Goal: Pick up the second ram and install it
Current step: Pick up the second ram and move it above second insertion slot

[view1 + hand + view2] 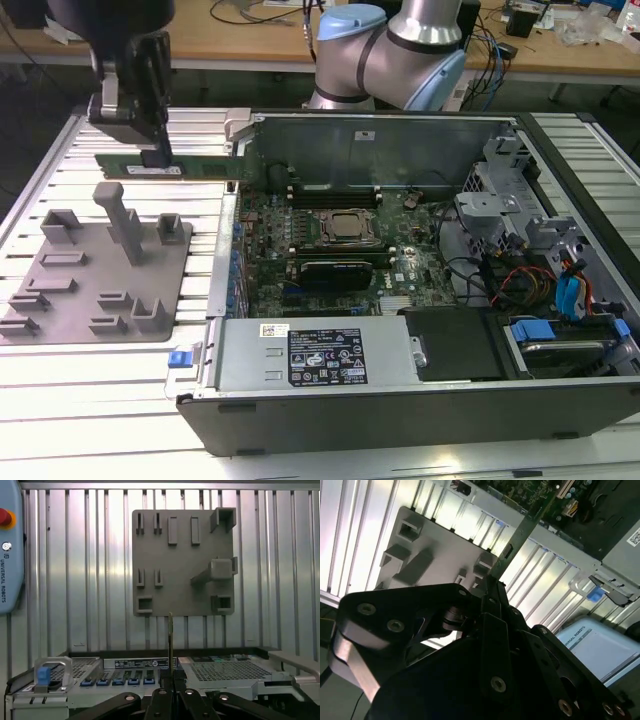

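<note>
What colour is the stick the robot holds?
The ram is green, clearest in the exterior view.

In the exterior view a black label (328, 358) with white print and a small white sticker (274, 330) sit on the power supply (390, 345), and a pale sticker (140, 171) shows on the ram (205, 163); none of it can be made out. A line of dark lettering (6, 580) runs along the blue pendant (10, 535) in the first wrist view.

The thin green second ram (200, 166) hangs level, clamped in the hand (157, 158).
</note>
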`<state>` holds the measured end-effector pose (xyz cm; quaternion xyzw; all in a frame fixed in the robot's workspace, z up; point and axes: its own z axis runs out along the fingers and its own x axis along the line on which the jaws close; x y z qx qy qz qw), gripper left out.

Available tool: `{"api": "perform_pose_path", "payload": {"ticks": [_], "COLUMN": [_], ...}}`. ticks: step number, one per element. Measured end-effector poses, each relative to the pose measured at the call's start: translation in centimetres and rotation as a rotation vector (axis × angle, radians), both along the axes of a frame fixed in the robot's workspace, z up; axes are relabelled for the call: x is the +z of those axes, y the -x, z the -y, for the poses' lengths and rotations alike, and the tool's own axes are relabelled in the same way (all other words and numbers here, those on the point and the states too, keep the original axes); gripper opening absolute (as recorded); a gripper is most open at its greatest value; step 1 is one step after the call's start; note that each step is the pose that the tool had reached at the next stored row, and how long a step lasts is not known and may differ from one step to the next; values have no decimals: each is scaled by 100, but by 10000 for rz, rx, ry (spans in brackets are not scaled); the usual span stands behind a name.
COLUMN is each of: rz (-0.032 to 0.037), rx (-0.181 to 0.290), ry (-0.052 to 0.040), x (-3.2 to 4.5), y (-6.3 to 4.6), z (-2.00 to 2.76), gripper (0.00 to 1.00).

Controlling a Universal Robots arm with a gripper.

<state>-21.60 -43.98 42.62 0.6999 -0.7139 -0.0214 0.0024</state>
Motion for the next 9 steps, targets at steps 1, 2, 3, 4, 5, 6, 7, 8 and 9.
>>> {"api": "perform_pose_path", "payload": {"ticks": [1,2,3,4,5,6,7,8,9], "rz": [0,-2,-4,-4,-8,-10,-13,-20,-27], "rx": [1,3,0,1,2,3,1,1,1], "ry": [0,0,0,-1,1,0,0,0,0], "x": [-1,-2,-3,-5,-6,-7,-9,-13,-16], "y": [-57,-123,-182,-234,-280,-308,-337,-379,-410], "z": [0,0,0,0,0,0,0,0,0], "gripper": [9,9,9,9,9,9,9,9,9]}}
